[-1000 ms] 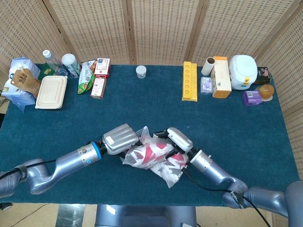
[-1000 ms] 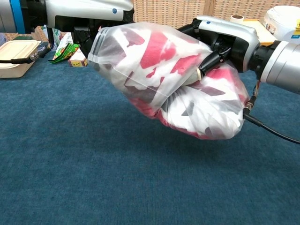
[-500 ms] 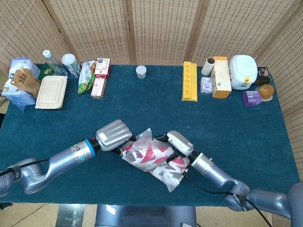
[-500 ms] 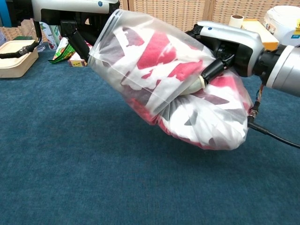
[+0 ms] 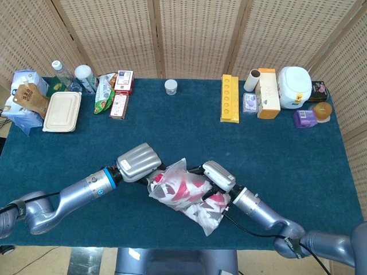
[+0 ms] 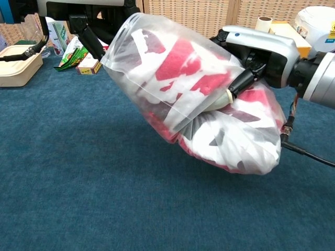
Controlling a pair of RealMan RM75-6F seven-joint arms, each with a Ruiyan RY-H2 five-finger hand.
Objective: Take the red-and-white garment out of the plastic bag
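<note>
A clear plastic bag (image 5: 184,192) stuffed with the red-and-white garment (image 6: 180,60) hangs just above the blue table near its front edge. My right hand (image 5: 219,175) grips the bag from the right, and one fingertip (image 6: 232,94) presses into the plastic. My left hand (image 5: 137,162) is at the bag's raised upper-left end. Its dark fingers (image 6: 91,38) lie against that edge and appear to pinch it, though the contact is partly hidden. The whole garment is inside the bag (image 6: 199,110).
Along the back edge stand a beige lunchbox (image 5: 62,112), bottles (image 5: 85,77), snack packs (image 5: 106,91), a small white jar (image 5: 171,86), a yellow tray (image 5: 229,97), a tall box (image 5: 268,91) and a white appliance (image 5: 295,86). Blue cloth (image 5: 287,149) lies between them and the hands.
My left hand has drawn to the left and the bag's upper-left end has risen with it. The right hand and bag have shifted slightly toward the table's front.
</note>
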